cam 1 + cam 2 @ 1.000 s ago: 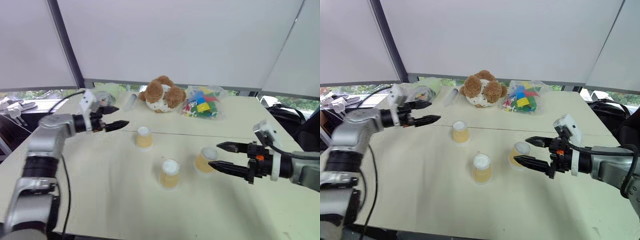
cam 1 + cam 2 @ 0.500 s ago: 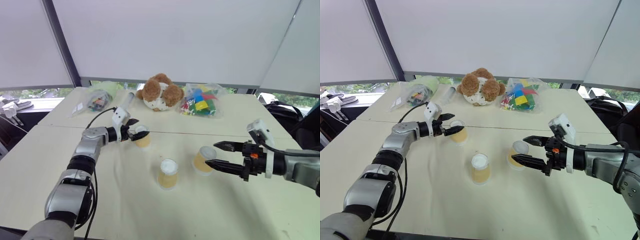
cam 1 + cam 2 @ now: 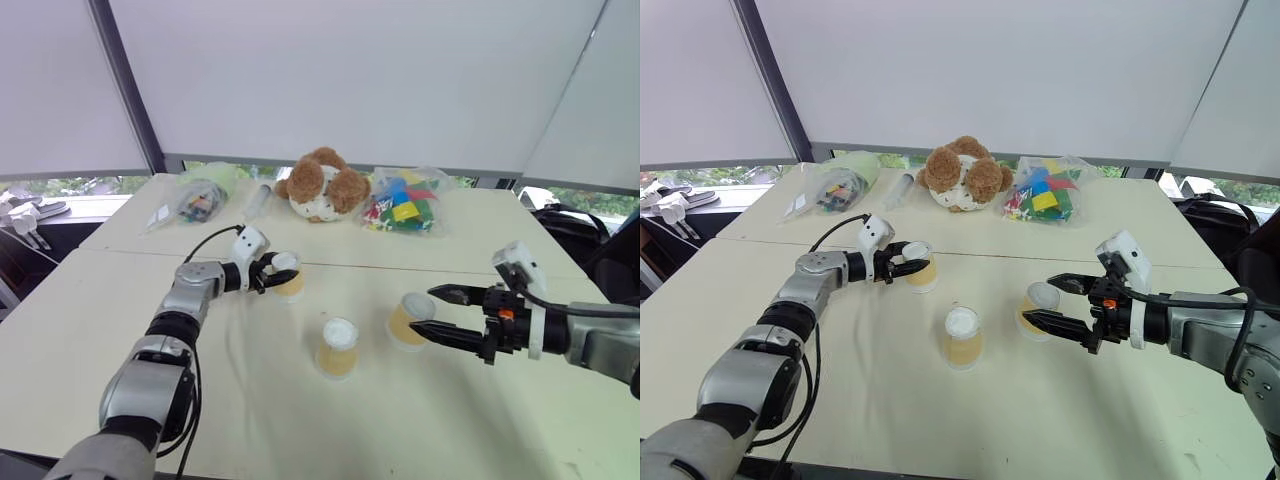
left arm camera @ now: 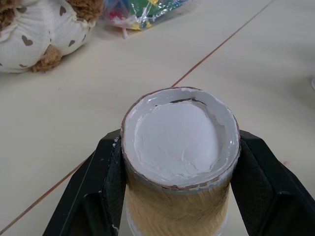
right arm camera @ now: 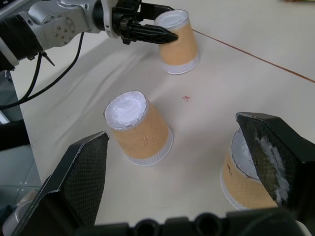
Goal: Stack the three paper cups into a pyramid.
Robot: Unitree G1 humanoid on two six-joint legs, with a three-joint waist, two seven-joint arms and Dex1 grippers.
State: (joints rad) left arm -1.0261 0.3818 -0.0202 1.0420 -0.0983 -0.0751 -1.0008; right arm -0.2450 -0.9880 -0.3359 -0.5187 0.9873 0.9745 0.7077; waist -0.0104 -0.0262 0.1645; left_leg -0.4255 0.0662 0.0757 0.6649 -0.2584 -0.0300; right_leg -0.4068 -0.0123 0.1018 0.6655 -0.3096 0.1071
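Three small tapered paper cups with tan walls and white bases stand upside down and apart from each other on the pale green tabletop [image 3: 250, 400], so no pyramid is built. The landmark is the brown plush toy [image 3: 322, 186] at the far side of the tabletop. The first tan paper cup [image 3: 289, 276] stands nearest to the plush toy, just in front of it, close to the seam line of the tabletop. The left pincer [image 3: 272, 275] is clamped on this cup: its two black fingers [image 4: 106, 182] press the tan wall from both sides, and the cup stands upside down on the tabletop. The second tan paper cup [image 3: 338, 347] stands farther from the plush toy, toward the robot. The third tan paper cup [image 3: 408, 320] stands to the right of the second one. The right pincer [image 3: 435, 313] has its fingers wide apart, with the tips just beside the third cup. A clear bag of coloured blocks [image 3: 403, 205] lies to the right of the plush toy.
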